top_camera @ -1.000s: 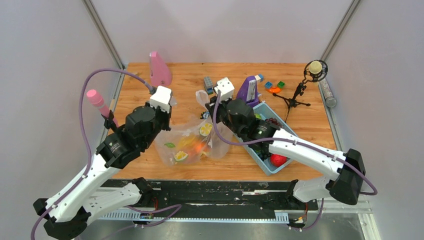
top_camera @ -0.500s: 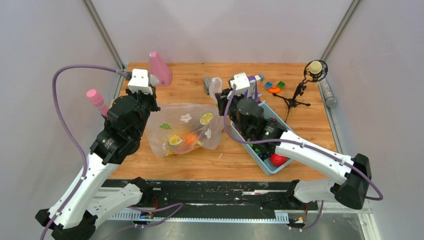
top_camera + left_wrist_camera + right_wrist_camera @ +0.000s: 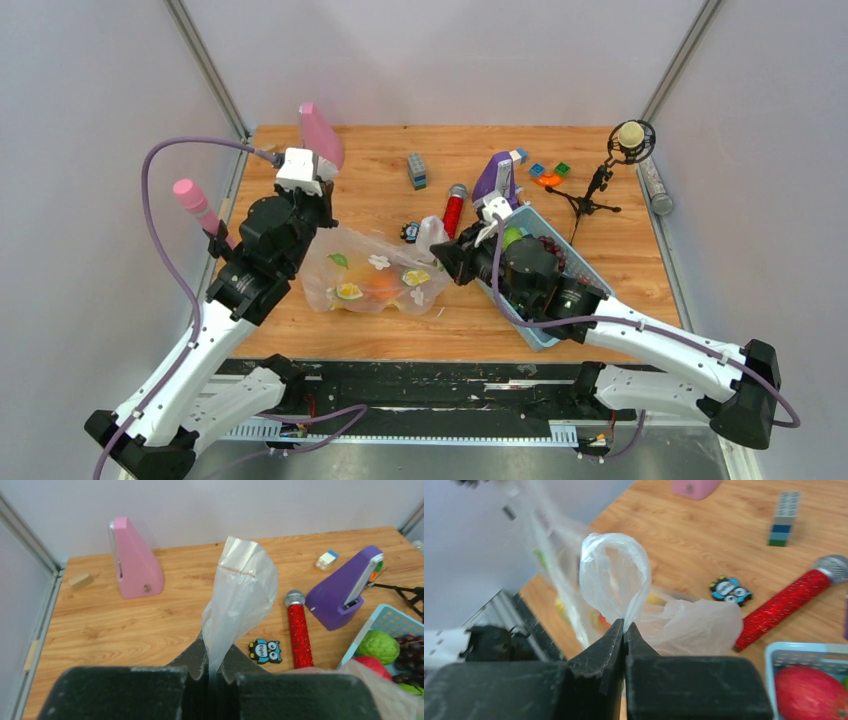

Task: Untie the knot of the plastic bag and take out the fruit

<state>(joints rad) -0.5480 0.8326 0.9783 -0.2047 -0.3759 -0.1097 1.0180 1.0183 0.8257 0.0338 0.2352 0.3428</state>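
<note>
The wooden bench (image 3: 640,250) carries a clear flower-printed plastic bag (image 3: 375,280) lying near the near edge, left of the middle, slack and spread between the two arms. A blue tray (image 3: 389,620) sits between the middle and the right edge. The left end effector (image 3: 212,667) is pinched tight on a flap of the bag's film at the bag's left side, and the flap stands up above its fingers. The right end effector (image 3: 625,627) is closed on a loop of film at the bag's right end. The fruit (image 3: 365,290), yellow and orange pieces, lies inside the bag. Beyond the bag, toward the far edge, lie a red glitter microphone (image 3: 453,212) and a small owl tag (image 3: 410,232).
</note>
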